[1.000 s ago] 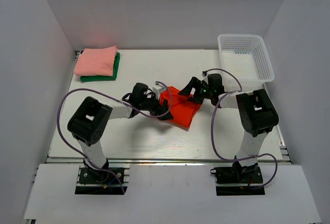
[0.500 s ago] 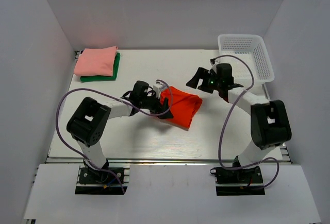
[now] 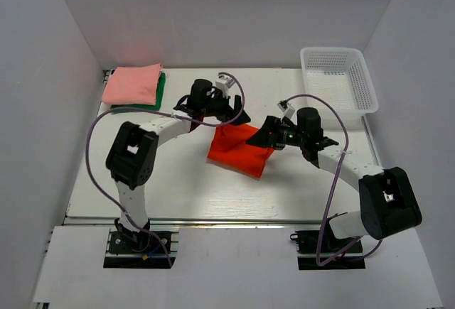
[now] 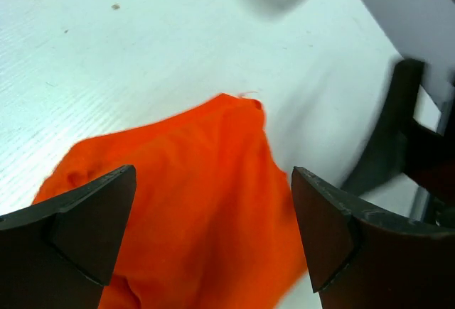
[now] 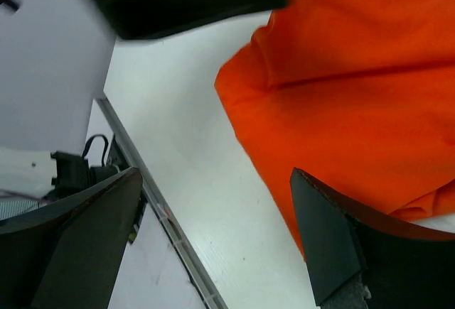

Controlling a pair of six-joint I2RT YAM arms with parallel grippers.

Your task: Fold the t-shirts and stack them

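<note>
**Item: orange shirt** [image 3: 240, 153]. Lies near the middle of the bench [image 3: 178, 181] as a loose, uneven bundle with one corner pointing toward the far edge. Nothing grips it.

**Item: pink shirt** [image 3: 132, 84]. Folded, at the far left corner, on top of the green shirt [image 3: 158, 94], which shows only as a strip along its right and near sides.

**Item: basket** [image 3: 370, 96]. At the far right corner, well apart from the shirts.

**Item: left tool** [image 3: 234, 116]. Jaws apart, holding nothing. It hovers just over the far corner of the orange shirt.

**Item: right tool** [image 3: 264, 137]. Jaws apart, holding nothing. It hovers at the right edge of the same shirt.

**Hazards, as judged:**
- A pinch on the top layer alone would peel the bundle open, because its layers look slack and unpressed.
- A lift from one side only would let the free side droop and unfold on the way to the stack.
- The two tools stand near each other over one small cloth, so closing in together risks a knock.
- A low or sliding set-down could push the pink shirt off the green one.
</note>
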